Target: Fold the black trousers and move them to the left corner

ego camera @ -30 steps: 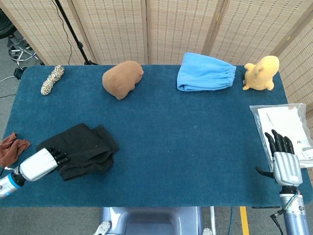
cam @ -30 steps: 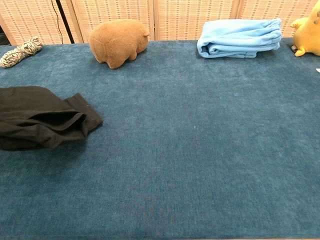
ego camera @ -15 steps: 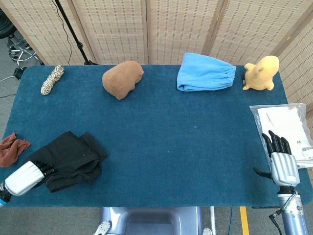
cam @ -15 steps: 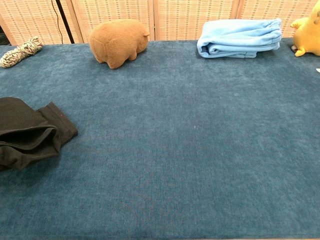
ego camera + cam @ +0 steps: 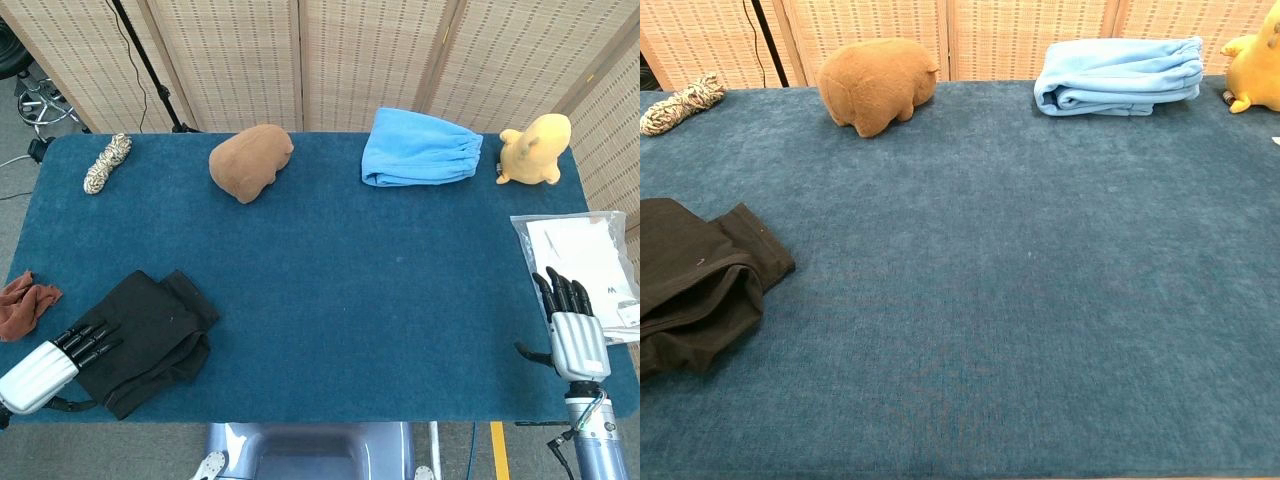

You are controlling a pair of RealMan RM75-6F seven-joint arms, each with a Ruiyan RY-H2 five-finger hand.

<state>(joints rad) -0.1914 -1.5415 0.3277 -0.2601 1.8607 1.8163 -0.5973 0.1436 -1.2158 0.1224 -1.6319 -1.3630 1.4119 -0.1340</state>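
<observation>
I see the black trousers (image 5: 145,338) folded into a loose, rumpled bundle, lying flat on the tabletop (image 5: 380,300) at its near left corner. In my chest view their layered edges gape open toward the right, and the bundle runs off the left frame edge.

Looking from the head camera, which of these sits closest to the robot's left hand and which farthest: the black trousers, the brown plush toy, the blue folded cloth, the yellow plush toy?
From the left hand:
1. Black trousers, under its fingers at the near left corner.
2. Brown plush toy, far edge, left of centre.
3. Blue folded cloth, far edge, right of centre.
4. Yellow plush toy, far right corner.
</observation>
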